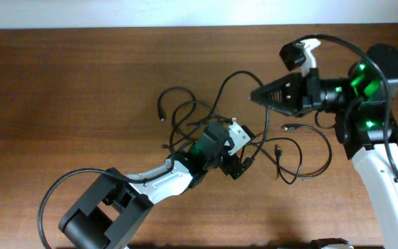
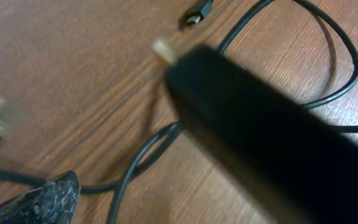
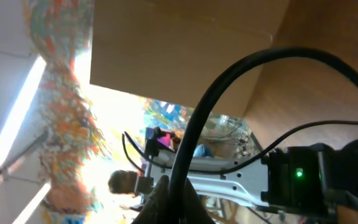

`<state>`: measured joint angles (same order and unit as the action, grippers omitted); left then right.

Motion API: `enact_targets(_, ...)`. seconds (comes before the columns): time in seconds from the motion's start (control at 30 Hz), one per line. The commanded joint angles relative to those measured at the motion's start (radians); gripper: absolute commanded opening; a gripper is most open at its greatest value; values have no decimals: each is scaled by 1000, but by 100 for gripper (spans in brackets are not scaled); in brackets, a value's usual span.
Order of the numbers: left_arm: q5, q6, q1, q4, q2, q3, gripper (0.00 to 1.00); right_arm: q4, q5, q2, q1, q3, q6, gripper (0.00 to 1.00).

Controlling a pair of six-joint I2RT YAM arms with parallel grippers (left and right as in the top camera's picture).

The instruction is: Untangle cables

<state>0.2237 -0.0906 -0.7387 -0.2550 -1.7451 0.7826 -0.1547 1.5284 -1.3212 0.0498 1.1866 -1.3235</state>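
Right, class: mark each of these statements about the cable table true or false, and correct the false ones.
1. The right pincer is shut on a cable. True.
2. The left pincer grips a plug high in the air. False: it is open, low over the tangle, gripping nothing.
3. The table is white. False: it is brown wood.
4. A loose plug lies at the tangle's left edge. True.
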Motion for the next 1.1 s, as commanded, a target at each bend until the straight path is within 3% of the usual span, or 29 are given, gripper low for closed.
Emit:
enact_targets(0.0, 48, 53, -3, 3, -7, 3, 99, -170, -15, 12, -65, 13, -157, 4)
enact_targets(0.13, 69, 53, -3, 13, -5, 3, 99, -346, -17, 12, -196, 13, -291, 4)
enact_targets(1.07, 68, 53, -3, 40, -5, 3, 99, -348, -10, -21, -991, 13, -282, 4)
